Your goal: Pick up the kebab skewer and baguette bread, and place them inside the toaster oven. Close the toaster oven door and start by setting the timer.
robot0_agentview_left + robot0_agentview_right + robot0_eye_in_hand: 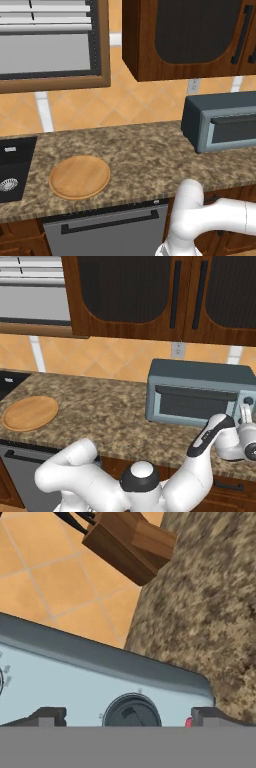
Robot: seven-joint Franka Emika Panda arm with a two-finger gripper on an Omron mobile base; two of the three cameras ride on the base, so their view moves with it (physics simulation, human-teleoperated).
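The toaster oven (200,391) stands on the counter at the right, a dark blue-grey box (220,122). The toaster oven door (194,402) is shut, its bar handle along the top edge. My gripper (245,412) is up against the oven's right-hand control panel. In the hand view the gripper (131,717) is open, and a round dark knob (132,712) on the pale panel sits between the widely spread fingertips (49,716). The kebab skewer and the baguette bread are out of view.
A round wooden board (80,176) lies on the granite counter (145,155) left of the oven, beside a black sink (12,167). A wooden knife block (131,542) stands by the wall past the oven. Dark wall cabinets (150,296) hang above. A dishwasher front (107,230) is below.
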